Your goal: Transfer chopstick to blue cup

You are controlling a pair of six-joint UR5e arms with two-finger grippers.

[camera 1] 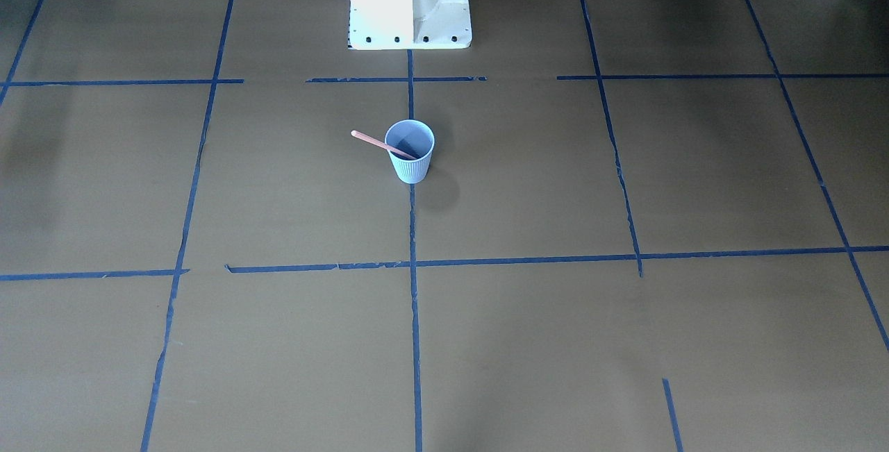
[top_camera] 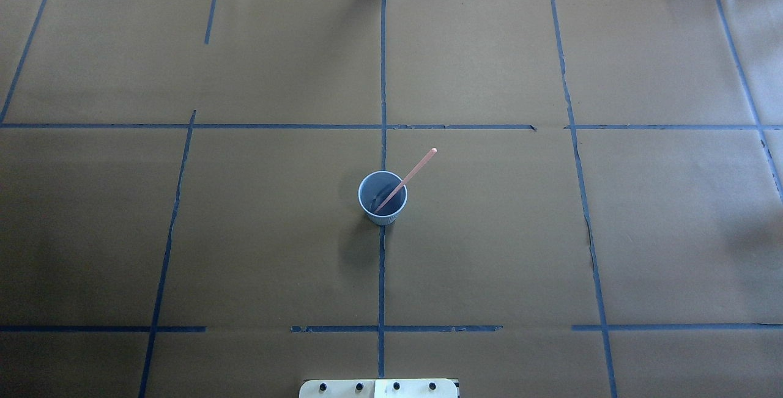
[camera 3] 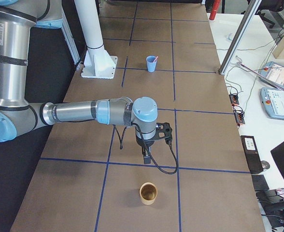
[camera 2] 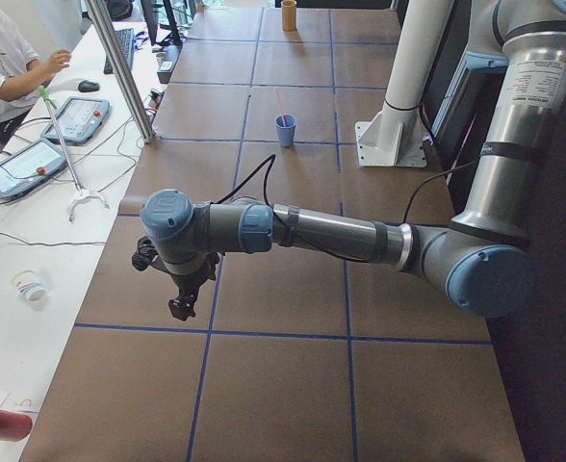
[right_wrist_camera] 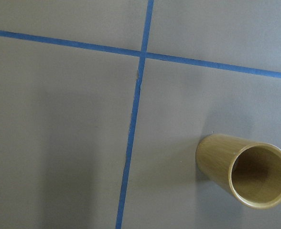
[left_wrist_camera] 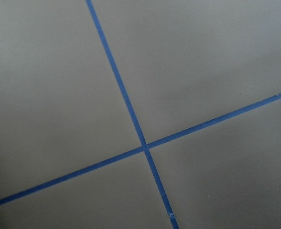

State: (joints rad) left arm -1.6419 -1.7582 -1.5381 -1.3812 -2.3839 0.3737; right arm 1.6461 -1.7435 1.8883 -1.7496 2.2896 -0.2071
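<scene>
The blue cup stands upright on the centre tape line of the table, also in the overhead view. One pale pink chopstick stands in it and leans on the rim, its upper end sticking out. No gripper is near the cup. My left gripper hangs over the table's left end, far from the cup. My right gripper hangs over the right end, far from the cup. Both show only in the side views, so I cannot tell whether they are open or shut.
A bamboo-coloured tube cup stands upright near my right gripper, also in the right wrist view. The white robot base is at the table's edge. Dark blue tape lines cross the brown table. An operator sits beyond the far edge.
</scene>
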